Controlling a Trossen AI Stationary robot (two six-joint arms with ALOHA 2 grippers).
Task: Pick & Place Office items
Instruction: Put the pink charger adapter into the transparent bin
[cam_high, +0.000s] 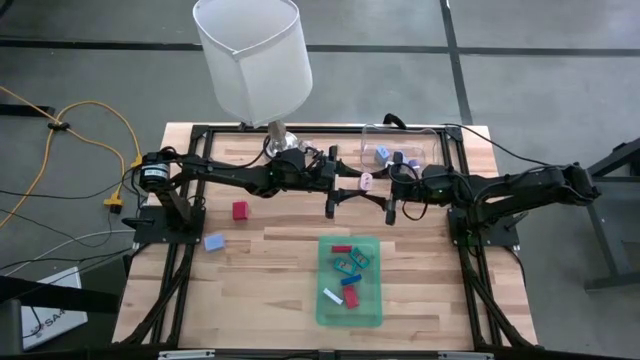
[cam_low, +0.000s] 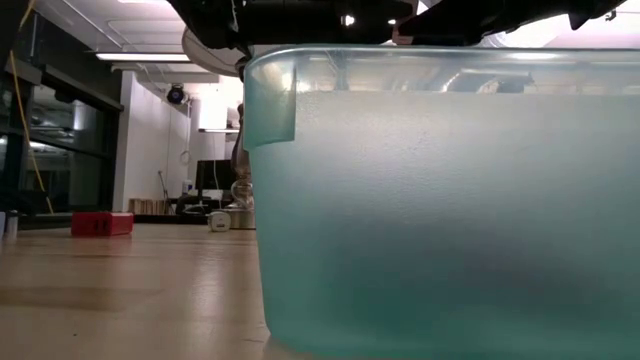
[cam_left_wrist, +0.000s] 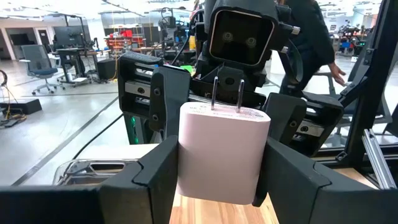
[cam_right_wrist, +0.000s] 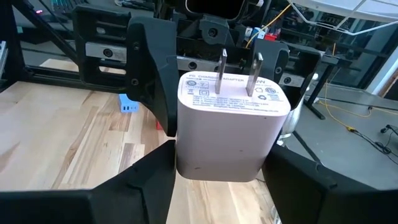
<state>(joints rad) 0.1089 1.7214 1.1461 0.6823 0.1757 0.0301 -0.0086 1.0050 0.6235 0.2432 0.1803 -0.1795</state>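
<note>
The left gripper (cam_high: 345, 190) and right gripper (cam_high: 385, 192) meet nose to nose above the table, with a pale pink charger (cam_high: 366, 181) held in the air between them.

In the left wrist view the charger (cam_left_wrist: 224, 155) sits squarely between the left gripper's (cam_left_wrist: 217, 171) own fingers (cam_left_wrist: 155, 177). Both pads press its flat sides and its two prongs point upward. The right wrist view shows the same hold from the other side. The charger (cam_right_wrist: 227, 134) fills the gap of the right gripper (cam_right_wrist: 221, 168), whose fingers (cam_right_wrist: 152, 177) are closed against its sides. Its printed, pronged face is turned upward. So both pairs of jaws are clamped on the charger, each from its own end, and it is clear of the wood.

A red block (cam_high: 240, 210) and a blue block (cam_high: 213, 242) lie on the table, well behind the left jaws on that arm's side. The green tray (cam_high: 322, 310) is below and in front of the joined jaws and holds red, teal, blue and white pieces. The clear container (cam_high: 372, 135) is just beyond the jaws and has a few bluish pieces inside. A lamp (cam_high: 255, 60) stands behind the left arm.
</note>
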